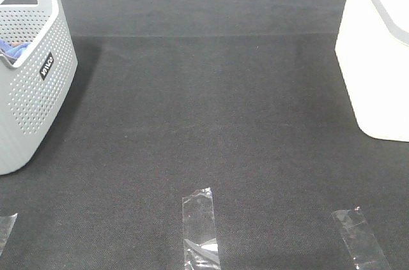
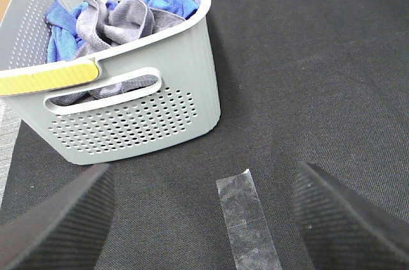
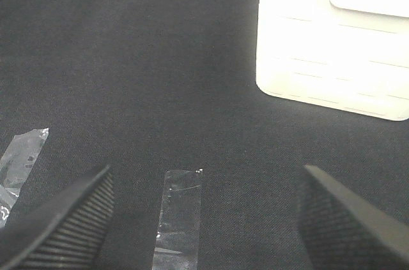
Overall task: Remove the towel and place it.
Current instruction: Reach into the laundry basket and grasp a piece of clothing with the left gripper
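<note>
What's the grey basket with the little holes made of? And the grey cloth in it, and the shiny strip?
The grey basket looks like moulded plastic, matt, with neat rows of holes. The towel seems soft fabric, perhaps microfibre: it crumples in loose folds. The strip looks like clear sticky tape, glossy and see-through.

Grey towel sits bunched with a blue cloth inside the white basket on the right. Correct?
No. The towel is bunched with the blue cloth inside the grey perforated basket on the left, as the left wrist view shows.
</note>
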Action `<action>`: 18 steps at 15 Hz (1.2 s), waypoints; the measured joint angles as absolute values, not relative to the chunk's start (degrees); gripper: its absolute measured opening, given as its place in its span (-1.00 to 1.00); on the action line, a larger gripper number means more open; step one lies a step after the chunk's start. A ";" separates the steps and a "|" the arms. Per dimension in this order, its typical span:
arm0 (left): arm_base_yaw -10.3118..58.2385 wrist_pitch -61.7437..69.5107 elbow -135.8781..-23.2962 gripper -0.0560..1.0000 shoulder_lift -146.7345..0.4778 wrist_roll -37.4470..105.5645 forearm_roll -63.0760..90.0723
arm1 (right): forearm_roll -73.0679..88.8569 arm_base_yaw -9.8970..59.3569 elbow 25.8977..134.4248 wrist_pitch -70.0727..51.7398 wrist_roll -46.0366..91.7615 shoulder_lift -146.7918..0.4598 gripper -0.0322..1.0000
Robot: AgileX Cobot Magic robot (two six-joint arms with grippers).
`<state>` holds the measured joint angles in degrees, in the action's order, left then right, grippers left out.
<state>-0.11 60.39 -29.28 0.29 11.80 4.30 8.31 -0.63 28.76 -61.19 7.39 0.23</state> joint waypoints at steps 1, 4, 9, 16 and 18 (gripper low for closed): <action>-0.11 60.39 -29.28 0.50 0.29 11.80 4.30 | 8.31 -0.63 28.76 -61.19 7.39 0.23 0.49; -0.11 60.39 -29.28 0.50 0.29 11.80 4.30 | 8.31 -0.63 28.76 -61.19 7.39 0.23 0.49; -0.11 60.39 -29.28 0.50 0.29 11.80 4.30 | 8.31 -0.63 28.76 -61.19 7.39 0.23 0.49; -0.11 60.39 -29.28 0.50 0.29 11.80 4.30 | 8.31 -0.63 28.76 -61.19 7.39 0.23 0.49; -0.11 60.39 -29.28 0.50 0.29 11.80 4.30 | 8.31 -0.63 28.76 -61.19 7.39 0.23 0.49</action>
